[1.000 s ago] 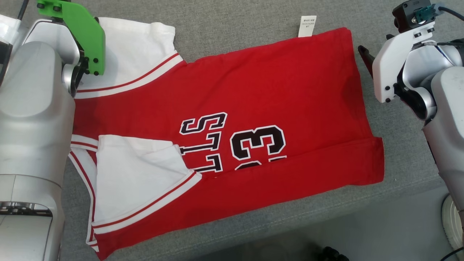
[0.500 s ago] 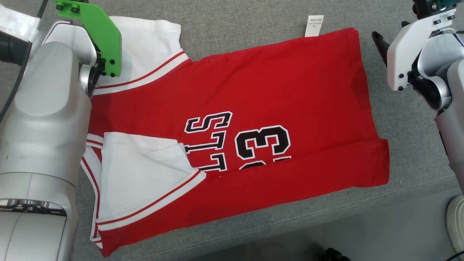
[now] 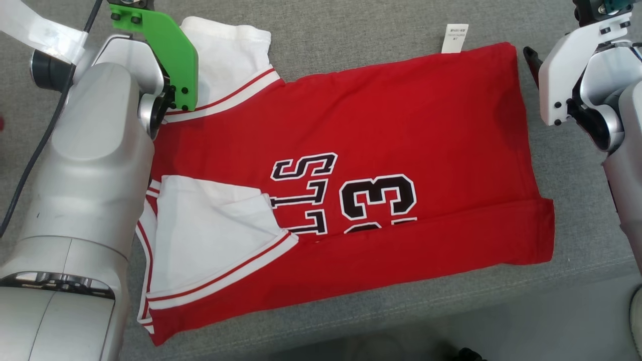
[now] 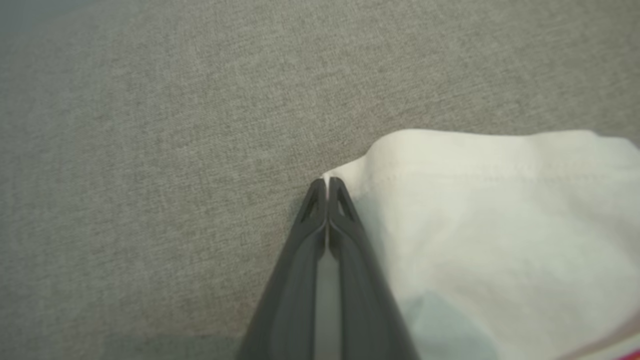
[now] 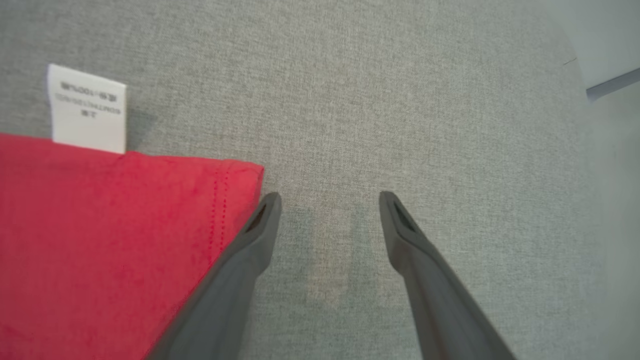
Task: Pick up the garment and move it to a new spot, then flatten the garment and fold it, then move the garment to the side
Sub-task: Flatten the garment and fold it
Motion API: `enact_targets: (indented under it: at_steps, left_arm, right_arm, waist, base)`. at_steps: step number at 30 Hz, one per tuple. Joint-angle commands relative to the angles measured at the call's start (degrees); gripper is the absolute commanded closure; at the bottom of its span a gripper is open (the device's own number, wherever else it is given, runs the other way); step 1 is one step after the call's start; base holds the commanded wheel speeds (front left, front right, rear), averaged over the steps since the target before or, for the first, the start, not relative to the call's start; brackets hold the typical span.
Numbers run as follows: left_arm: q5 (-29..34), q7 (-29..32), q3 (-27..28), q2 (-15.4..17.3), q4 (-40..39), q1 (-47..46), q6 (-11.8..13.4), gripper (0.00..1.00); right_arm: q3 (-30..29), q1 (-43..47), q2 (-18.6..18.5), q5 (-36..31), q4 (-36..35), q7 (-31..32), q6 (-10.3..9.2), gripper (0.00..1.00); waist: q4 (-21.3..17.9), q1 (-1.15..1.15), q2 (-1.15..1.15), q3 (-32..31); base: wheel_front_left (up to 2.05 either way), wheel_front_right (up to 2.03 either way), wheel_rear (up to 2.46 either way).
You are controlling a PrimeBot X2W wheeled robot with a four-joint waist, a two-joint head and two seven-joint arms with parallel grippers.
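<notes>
Two corners of the garment [image 3: 391, 115], lying flat on the grey fabric surface [image 5: 400, 100], met your grippers: your left gripper [image 4: 327, 182] had its fingers pressed together, pinching the white sleeve [image 4: 500, 225] corner at their tips; your right gripper [image 5: 330, 200] stood spread, the red hem corner just beside one finger, not between them

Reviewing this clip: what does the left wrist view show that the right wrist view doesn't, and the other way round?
Left wrist view: the left gripper, fingers pressed shut, tips at the hem corner of the white sleeve. Right wrist view: the right gripper, fingers spread open, one finger at the red hem corner, plus the white care label. Shared: the grey fabric surface underneath, and the same jersey, seen at opposite ends.
</notes>
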Motion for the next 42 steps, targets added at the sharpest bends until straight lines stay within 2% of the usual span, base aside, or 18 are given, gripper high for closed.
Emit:
enact_targets:
  at_steps: [1, 10, 24, 25, 26, 27, 28, 32, 37, 42]
  left_arm:
    - [-0.41, 0.32, -0.68, -1.13, 1.34, 1.5, -0.64, 1.0]
    - [-1.16, -0.72, -1.47, -1.41, 2.84, 0.83, -0.71, 1.0]
    - [-2.69, -1.6, -2.89, -2.36, 4.94, -0.24, -1.03, 1.0]
    - [-2.71, -1.6, -3.05, -2.42, 5.04, -0.45, -1.06, 1.0]
    - [-2.7, -1.62, -3.2, -2.46, 5.13, -0.6, -1.08, 1.0]
    - [-2.75, -1.69, -3.32, -2.5, 5.25, -0.73, -1.1, 1.0]
    - [-2.82, -1.73, -3.46, -2.53, 5.37, -0.84, -1.13, 1.0]
    - [-2.99, -1.98, -3.82, -2.56, 5.98, -1.01, -1.19, 1.0]
    - [-3.42, -3.81, -3.81, -2.52, 6.07, -0.94, -0.72, 1.0]
    - [-4.13, -9.12, -2.99, -2.31, 4.53, -1.12, 0.28, 1.0]
  right_arm:
    - [-0.51, -0.52, 0.19, -0.89, 0.55, 0.06, -0.07, 0.0]
    - [-3.23, -2.37, 3.16, -1.01, -0.28, -1.45, -0.08, 0.0]
    - [-4.96, -0.06, 5.18, -2.69, 2.97, 3.38, -0.05, 0.0]
    - [-5.14, -0.05, 5.31, -2.81, 3.35, 3.78, -0.05, 0.07]
    - [-5.33, -0.07, 5.54, -2.79, 3.77, 4.19, -0.05, 0.25]
    - [-5.38, -0.04, 5.7, -2.69, 4.23, 4.8, -0.05, 0.52]
    - [-5.53, -0.04, 5.79, -2.62, 4.58, 5.24, -0.05, 0.58]
    - [-5.45, 0.27, 5.83, -2.86, 4.91, 5.97, -0.11, 1.0]
    - [-5.22, 0.68, 5.35, -2.75, 4.0, 4.53, -0.11, 1.0]
    - [-5.5, 1.59, 5.03, -1.59, 2.64, 2.26, -0.1, 1.0]
  waist:
    - [0.6, 0.0, 0.0, 0.37]
    - [2.11, 0.0, 0.0, 1.55]
    - [2.84, 0.0, 0.0, 2.12]
    - [2.85, 0.0, 0.0, 2.17]
    - [2.86, 0.0, 0.0, 2.21]
    - [2.89, 0.0, 0.0, 2.24]
    - [2.94, 0.0, 0.0, 2.27]
    - [2.99, 0.0, 0.0, 2.06]
    - [3.05, 0.0, 0.0, 1.26]
    - [3.63, 0.0, 0.0, -0.43]
  base:
    - [0.0, 0.0, 0.0]
    - [0.0, 0.0, 0.0]
    - [0.0, 0.0, 0.0]
    - [0.0, 0.0, 0.0]
    - [0.0, 0.0, 0.0]
    - [0.0, 0.0, 0.0]
    - [0.0, 0.0, 0.0]
    - [0.0, 0.0, 0.0]
    - [0.0, 0.0, 0.0]
    - [0.0, 0.0, 0.0]
